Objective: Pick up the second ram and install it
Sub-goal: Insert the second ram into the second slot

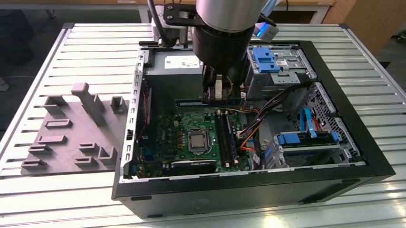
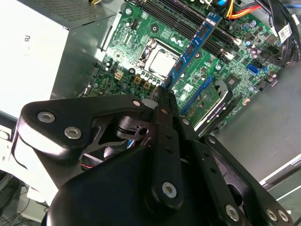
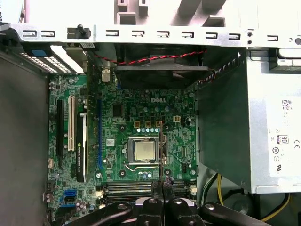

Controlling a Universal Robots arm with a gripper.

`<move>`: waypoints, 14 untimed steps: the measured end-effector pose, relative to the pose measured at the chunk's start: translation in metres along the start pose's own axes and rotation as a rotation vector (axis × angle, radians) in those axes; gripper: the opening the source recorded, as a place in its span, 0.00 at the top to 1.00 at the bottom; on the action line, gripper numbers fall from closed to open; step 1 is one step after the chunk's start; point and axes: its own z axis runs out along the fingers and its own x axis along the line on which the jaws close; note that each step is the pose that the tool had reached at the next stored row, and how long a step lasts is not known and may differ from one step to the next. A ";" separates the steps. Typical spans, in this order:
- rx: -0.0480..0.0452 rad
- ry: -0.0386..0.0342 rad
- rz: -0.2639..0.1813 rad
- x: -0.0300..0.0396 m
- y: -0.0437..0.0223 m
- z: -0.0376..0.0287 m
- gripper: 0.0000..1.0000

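My gripper [image 1: 217, 97] hangs inside the open computer case [image 1: 355, 156], shut on the second ram [image 1: 190, 101]. The ram is a long narrow stick held level above the motherboard [image 1: 171, 133]. In the second wrist view the ram [image 2: 193, 47] juts out from between the shut fingertips [image 2: 164, 96], over the board near the CPU socket [image 2: 157, 59]. In the first wrist view the gripper [image 3: 162, 184] holds the ram edge-on as a thin dark line [image 3: 162, 153]. Just beyond it lie the long black memory slots [image 3: 131, 187], which in the exterior view sit below the ram [image 1: 223, 135].
The case walls close in on all sides. The silver power supply [image 1: 171, 61] stands at the back and drive cages with blue tabs [image 1: 269, 59] at the exterior view's right. Orange and black cables [image 1: 250, 137] run beside the slots. A grey fixture with blocks and posts [image 1: 76, 128] lies left of the case.
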 end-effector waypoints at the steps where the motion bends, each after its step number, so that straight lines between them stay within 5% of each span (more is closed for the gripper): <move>1: 0.0011 -0.0009 0.013 0.0000 -0.0001 0.0001 0.88; 14: 0.0205 -0.0181 0.262 0.0001 -0.0001 0.0019 0.88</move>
